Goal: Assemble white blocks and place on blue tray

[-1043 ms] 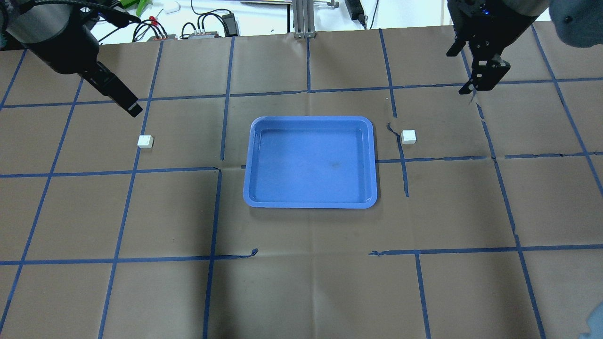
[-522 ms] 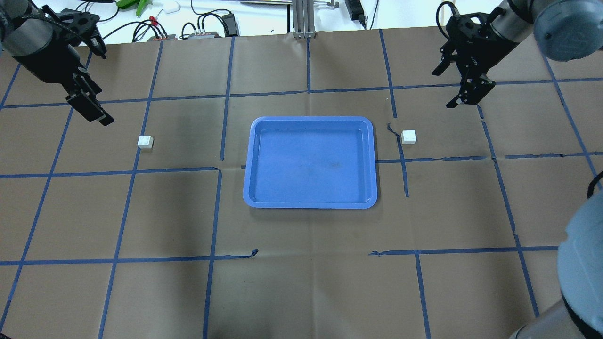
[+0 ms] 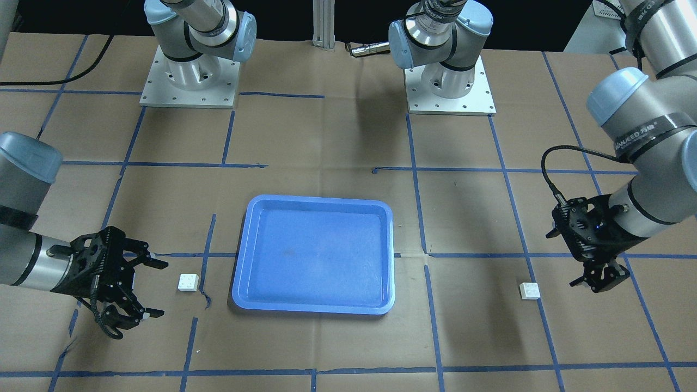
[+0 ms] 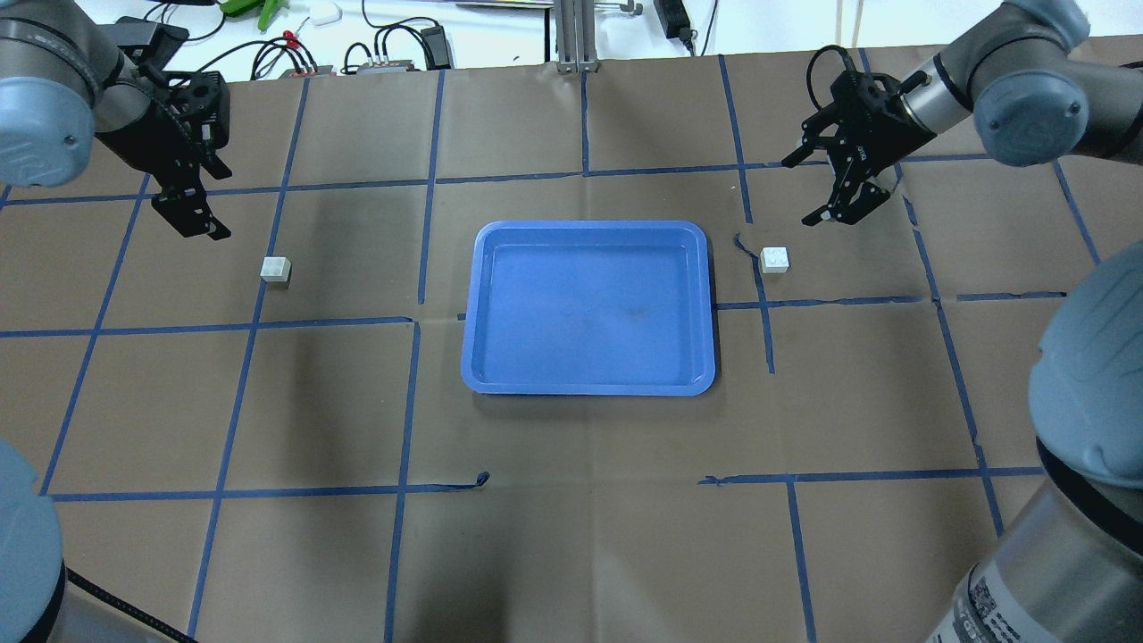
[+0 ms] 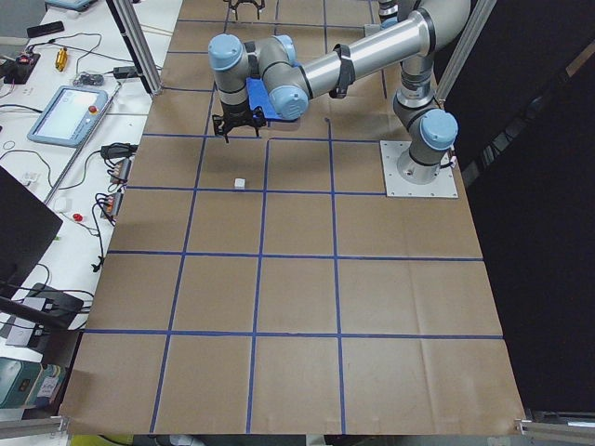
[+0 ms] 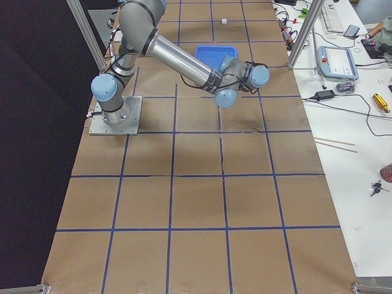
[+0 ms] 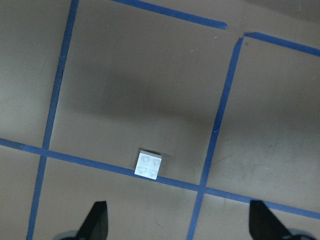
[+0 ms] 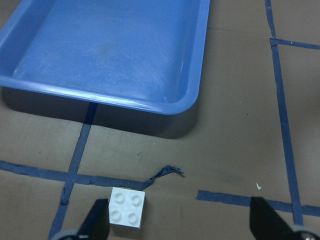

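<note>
The blue tray [image 4: 588,386] lies in the middle of the table, with nothing in it. One white block [image 4: 276,269] lies on the table left of the tray, the other white block [image 4: 774,259] just right of it. My left gripper [image 4: 198,223] hangs open and empty above the table, up-left of the left block. In the left wrist view that block [image 7: 148,165] lies ahead of my open fingers [image 7: 97,220]. My right gripper [image 4: 808,195] is open and empty, up-right of the right block. In the right wrist view this block [image 8: 127,207] sits by the left finger, in front of the tray [image 8: 165,107].
Brown paper with blue tape grid lines [image 4: 406,402] covers the table. Cables and small devices [image 4: 375,49] lie beyond the far edge. The two arm bases [image 3: 188,76] stand on plates at the robot's side. A torn tape end [image 4: 746,246] curls beside the right block.
Both arms swung and turned their wrists. The right gripper moved left and down toward the right block. The left gripper shifted left, then settled up-left of the left block. Blocks and tray stayed put.
</note>
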Robot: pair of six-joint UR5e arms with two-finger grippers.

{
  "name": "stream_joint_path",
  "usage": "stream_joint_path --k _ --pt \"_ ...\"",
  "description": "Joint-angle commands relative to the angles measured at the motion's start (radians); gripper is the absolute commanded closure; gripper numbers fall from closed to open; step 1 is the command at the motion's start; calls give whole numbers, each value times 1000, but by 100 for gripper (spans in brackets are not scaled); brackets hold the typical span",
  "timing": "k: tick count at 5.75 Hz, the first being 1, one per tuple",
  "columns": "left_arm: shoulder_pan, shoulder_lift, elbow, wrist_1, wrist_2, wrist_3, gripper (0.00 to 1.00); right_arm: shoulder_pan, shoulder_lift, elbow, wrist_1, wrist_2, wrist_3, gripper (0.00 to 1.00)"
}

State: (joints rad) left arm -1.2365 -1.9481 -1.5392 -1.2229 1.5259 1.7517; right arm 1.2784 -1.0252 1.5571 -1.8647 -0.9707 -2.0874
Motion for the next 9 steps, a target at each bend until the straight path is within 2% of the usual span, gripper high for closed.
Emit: stream_joint_path --k 1,3,5,6,8,9 --pt "9 -83 -21 84 11 81 1 -5 10 143 -167 23 50 0" --pt "9 -126 -71 169 63 81 1 -34 13 179 -191 36 61 0" --pt "9 -170 -79 210 50 89 1 -36 13 210 -194 75 59 0" --pt "9 -184 -108 276 33 104 1 -36 14 213 -194 72 56 0" --pt "9 -204 -134 306 31 106 2 -34 25 215 -194 50 58 0" --pt "9 -207 -130 306 31 109 9 -36 27 216 -194 50 59 1"
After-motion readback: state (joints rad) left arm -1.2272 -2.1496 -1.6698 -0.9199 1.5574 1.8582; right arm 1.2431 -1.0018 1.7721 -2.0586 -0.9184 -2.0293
